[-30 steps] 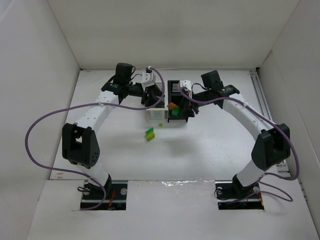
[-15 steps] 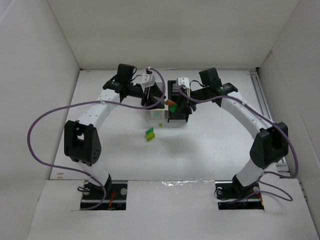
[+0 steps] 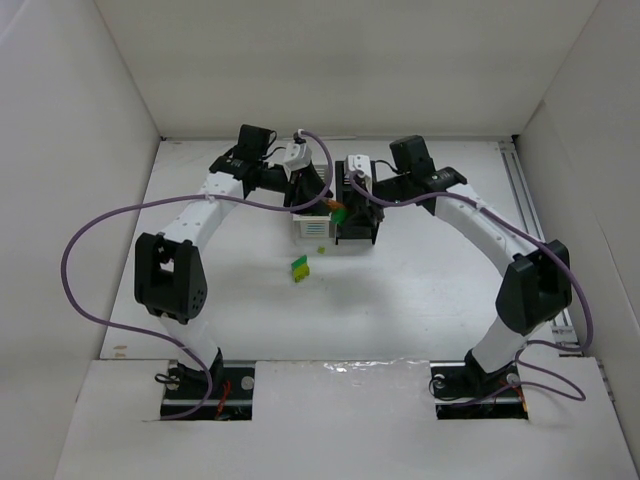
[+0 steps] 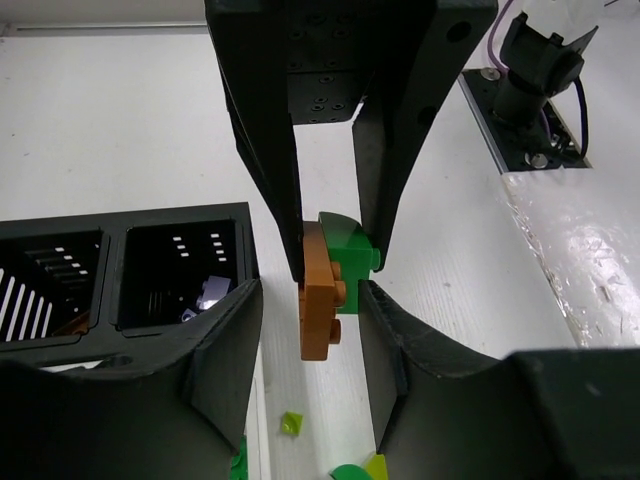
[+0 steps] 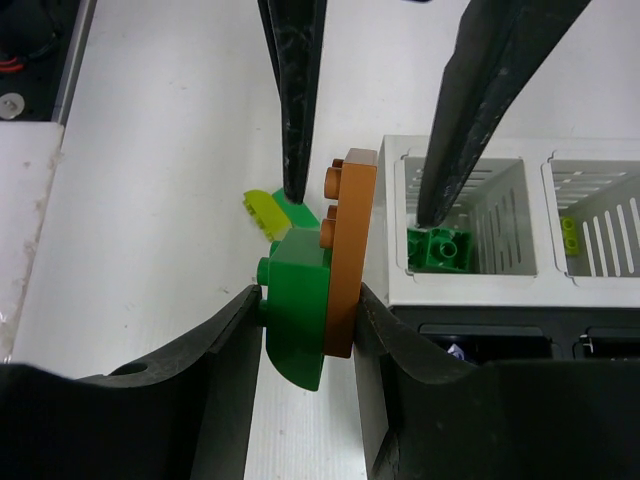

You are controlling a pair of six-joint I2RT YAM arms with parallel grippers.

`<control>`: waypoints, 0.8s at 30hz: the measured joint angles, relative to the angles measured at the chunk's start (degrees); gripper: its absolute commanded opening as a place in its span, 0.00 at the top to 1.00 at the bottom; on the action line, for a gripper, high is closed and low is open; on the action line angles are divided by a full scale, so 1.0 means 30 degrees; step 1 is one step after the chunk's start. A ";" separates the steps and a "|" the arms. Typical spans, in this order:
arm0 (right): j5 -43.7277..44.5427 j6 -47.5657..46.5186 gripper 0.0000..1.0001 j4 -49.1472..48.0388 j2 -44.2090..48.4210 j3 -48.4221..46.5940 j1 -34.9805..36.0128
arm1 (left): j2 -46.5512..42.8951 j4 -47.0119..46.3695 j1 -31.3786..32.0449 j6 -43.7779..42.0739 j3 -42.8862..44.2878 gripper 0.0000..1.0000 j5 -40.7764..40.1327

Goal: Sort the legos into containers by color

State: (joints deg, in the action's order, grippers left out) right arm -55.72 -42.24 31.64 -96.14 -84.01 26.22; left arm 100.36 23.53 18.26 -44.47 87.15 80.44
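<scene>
Legos stuck together as a pair, an orange plate point(image 5: 350, 250) pressed onto a green brick point(image 5: 295, 305), hang in the air at the block of containers point(image 3: 310, 230). They are just beside the white bin point(image 5: 455, 290), where a green piece point(image 5: 440, 250) lies.

My right pincer point(image 5: 310, 300) is clamped on the pair, one finger on the green back and the other on the orange face. The seam between the two runs along my fingers, and the plate's long axis stands upright in both wrist views.

My left pincer point(image 4: 310, 295) faces the right one nose to nose from the opposite side. It is open wider than the pair and straddles it, gripping nothing. One finger is close by the green side and the other stands apart from the orange.

Both pincers bear across the same line. So I judge the split needs the left to close on one piece alone and peel it away, not squeeze the stack tighter.
</scene>
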 measured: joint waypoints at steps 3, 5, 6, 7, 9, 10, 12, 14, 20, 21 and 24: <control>0.0000 0.0386 1.00 -0.0525 0.0000 -0.0022 0.0073 | 0.0044 0.0087 0.0000 0.0000 0.0029 0.62 0.0051; 0.0029 0.0605 1.00 -0.0860 0.0000 -0.0044 0.0146 | 0.0044 0.0109 0.0000 0.0015 0.0036 0.66 0.0131; 0.0058 0.0707 1.00 -0.0962 0.0000 -0.0058 0.0182 | 0.0051 0.0117 0.0000 0.0015 0.0036 0.66 0.0146; 0.0066 0.0882 1.00 -0.1078 0.0000 -0.0073 0.0240 | 0.0066 0.0117 0.0000 0.0022 0.0036 0.68 0.0153; 0.0073 0.1202 1.00 -0.1399 0.0000 -0.0080 0.0306 | 0.0080 0.0131 0.0022 0.0036 0.0036 0.75 0.0189; 0.0087 0.1341 1.00 -0.1501 0.0000 -0.0073 0.0342 | 0.0102 0.0160 0.0022 0.0051 0.0066 0.78 0.0219; 0.0219 0.1537 1.00 -0.1668 0.0000 -0.0080 0.0386 | 0.0131 0.0197 0.0015 0.0095 0.0138 0.85 0.0306; 0.0255 0.1851 1.00 -0.1741 0.0000 -0.0080 0.0386 | 0.0146 0.0226 0.0015 -0.0015 0.0211 0.95 0.0401; 0.0517 0.2339 0.48 -0.1858 0.0000 -0.0066 0.0401 | 0.0262 0.0226 0.0000 -0.0022 0.0248 1.00 0.0466; 0.0590 0.2390 0.30 -0.1945 0.0015 0.0000 0.0401 | 0.0284 0.0233 0.0000 0.0000 0.0255 1.00 0.0459; 0.1042 0.2827 0.25 -0.3067 0.0321 0.0794 0.0357 | 0.0393 -0.0058 -0.0044 0.0386 0.0328 1.00 0.0401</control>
State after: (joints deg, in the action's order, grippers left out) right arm -52.60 -33.76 22.44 -95.18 -81.62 27.29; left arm 101.54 23.35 18.13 -43.31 88.14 81.65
